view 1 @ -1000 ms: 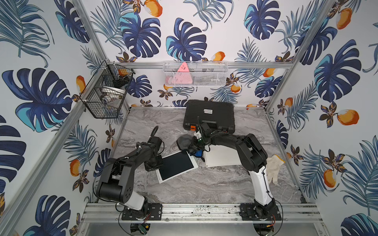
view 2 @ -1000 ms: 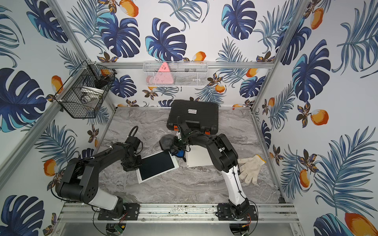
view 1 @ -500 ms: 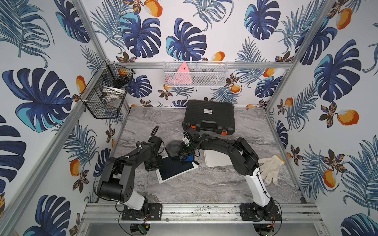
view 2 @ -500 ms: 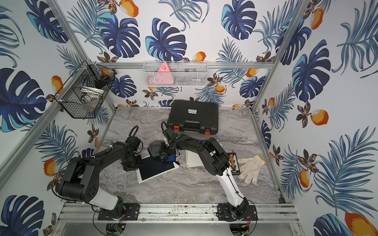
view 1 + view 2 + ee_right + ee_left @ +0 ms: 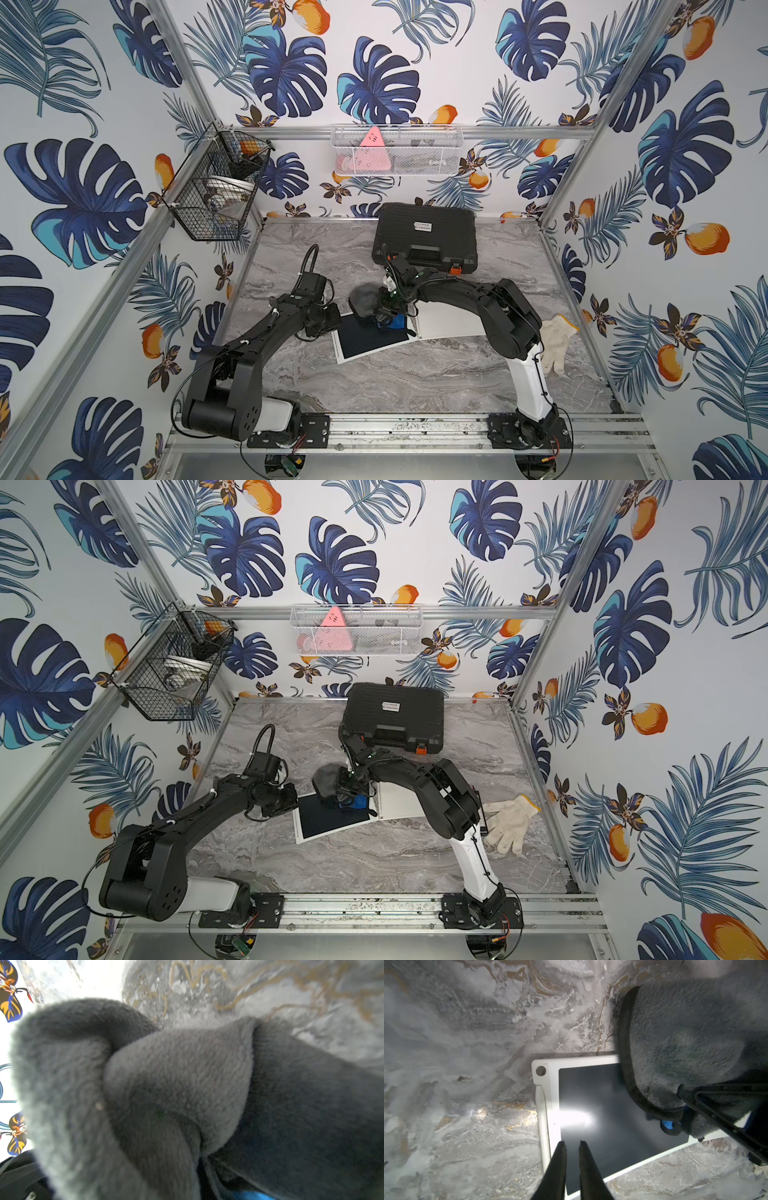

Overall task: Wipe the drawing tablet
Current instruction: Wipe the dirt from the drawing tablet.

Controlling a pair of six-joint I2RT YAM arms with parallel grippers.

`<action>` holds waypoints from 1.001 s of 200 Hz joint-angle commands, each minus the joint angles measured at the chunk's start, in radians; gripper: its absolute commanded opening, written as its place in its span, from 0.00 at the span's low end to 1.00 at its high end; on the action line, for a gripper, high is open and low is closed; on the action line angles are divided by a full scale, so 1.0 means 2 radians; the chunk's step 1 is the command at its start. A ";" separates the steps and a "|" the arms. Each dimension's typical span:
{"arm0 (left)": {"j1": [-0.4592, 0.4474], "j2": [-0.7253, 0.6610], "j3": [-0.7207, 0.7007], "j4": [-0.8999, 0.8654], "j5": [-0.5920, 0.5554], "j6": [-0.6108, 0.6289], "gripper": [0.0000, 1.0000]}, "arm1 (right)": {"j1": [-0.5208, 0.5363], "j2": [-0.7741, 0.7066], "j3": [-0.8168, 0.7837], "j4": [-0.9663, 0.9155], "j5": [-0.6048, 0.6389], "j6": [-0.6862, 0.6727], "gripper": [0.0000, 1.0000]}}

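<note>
Two grippers are seen; how are they set?
Parted slightly and empty, the left gripper (image 5: 572,1142) is seen; the right gripper (image 5: 383,316) is clamped on the grey cloth (image 5: 362,298).
Where is the drawing tablet (image 5: 365,338) found?
Frame centre, on the marble table (image 5: 415,374); its upper edge is overlapped by the cloth.

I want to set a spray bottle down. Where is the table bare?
Bare: the wide strip between tablet and front rail; the back left corner beside the case; the back right between case and glove. Crowded: the middle, where cloth, tablet and white sheet meet.
</note>
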 commanded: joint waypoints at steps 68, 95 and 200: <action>0.032 0.014 -0.031 0.004 0.036 -0.014 0.13 | 0.024 0.054 0.048 -0.011 0.001 0.007 0.00; 0.032 0.028 -0.034 0.003 0.025 -0.015 0.11 | 0.043 0.075 0.069 -0.006 -0.001 0.021 0.00; 0.028 0.046 -0.039 0.002 -0.015 -0.021 0.01 | 0.097 0.161 0.160 0.025 -0.041 0.078 0.00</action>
